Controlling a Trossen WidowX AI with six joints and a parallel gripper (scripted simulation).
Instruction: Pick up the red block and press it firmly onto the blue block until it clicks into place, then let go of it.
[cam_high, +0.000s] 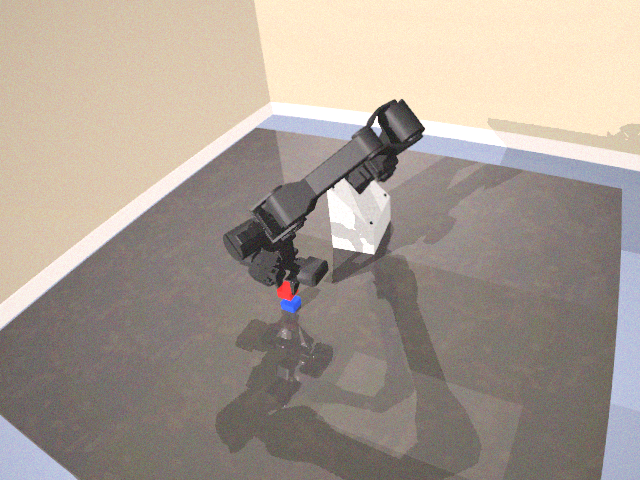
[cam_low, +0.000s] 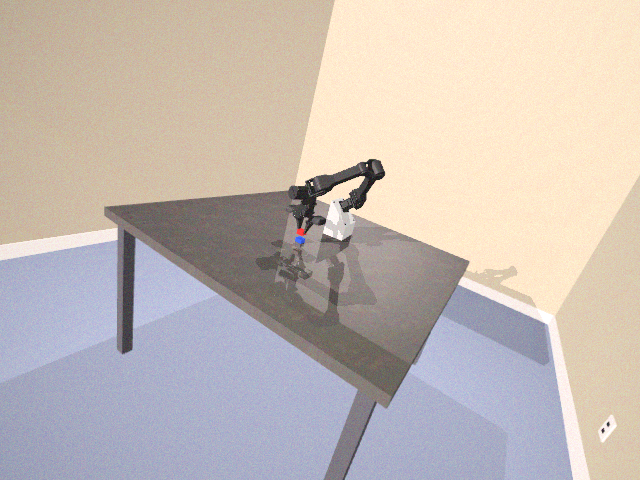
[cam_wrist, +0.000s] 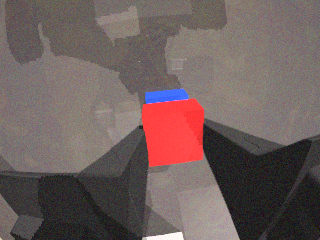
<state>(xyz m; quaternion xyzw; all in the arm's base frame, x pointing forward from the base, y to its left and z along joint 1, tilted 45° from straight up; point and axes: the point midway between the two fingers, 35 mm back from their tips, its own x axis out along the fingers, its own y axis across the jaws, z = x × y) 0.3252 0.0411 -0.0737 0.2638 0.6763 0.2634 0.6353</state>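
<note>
The red block (cam_high: 284, 290) (cam_low: 300, 231) (cam_wrist: 174, 134) is between the two black fingers of my gripper (cam_high: 288, 286) (cam_wrist: 173, 131), which is shut on it. The blue block (cam_high: 291, 304) (cam_low: 299, 240) (cam_wrist: 166, 95) stands on the table just below the red block. In the wrist view the red block covers most of the blue one, and only a strip of blue shows beyond its far edge. In the top view the red block sits a little to the left over the blue one. Whether their faces touch cannot be told.
The white base (cam_high: 356, 222) (cam_low: 338, 222) of the arm stands on the dark table (cam_high: 516, 320) (cam_low: 217, 258), behind and to the right of the blocks. Dark shadows and reflections of the arm lie across the table top. A wall stands behind the table.
</note>
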